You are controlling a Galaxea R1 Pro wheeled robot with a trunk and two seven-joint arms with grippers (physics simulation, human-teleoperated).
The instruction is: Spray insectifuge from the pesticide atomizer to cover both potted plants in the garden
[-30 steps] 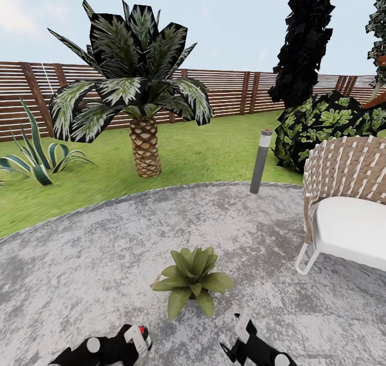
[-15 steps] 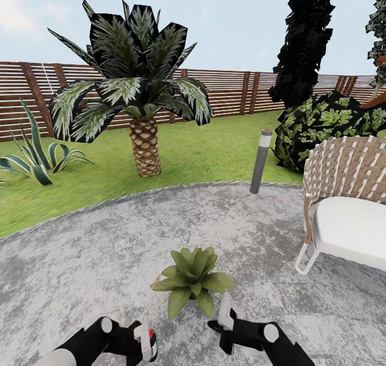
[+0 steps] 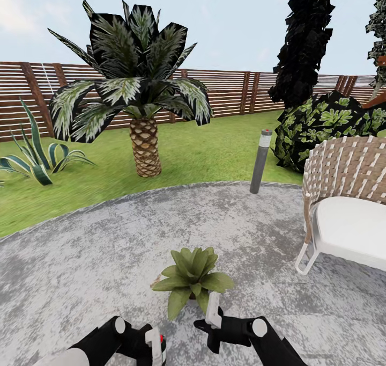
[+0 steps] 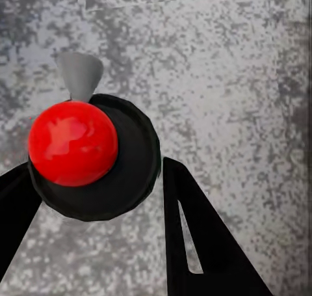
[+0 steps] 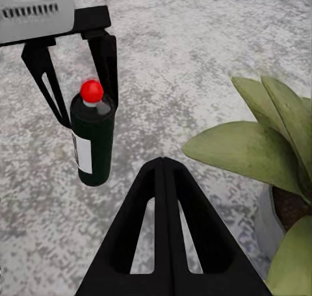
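Right wrist view gives us the clearest look: our left tool grips the pesticide atomizer, a dark green bottle with a red knob on top, held upright between its two black fingers above the grey patio. Our right tool has its fingers pressed together on nothing, just beside a potted plant. From the head view, that potted plant stands on the patio just ahead of both tools, the left tool with the atomizer nearer us and to the plant's left, the right tool touching or nearly touching its leaves.
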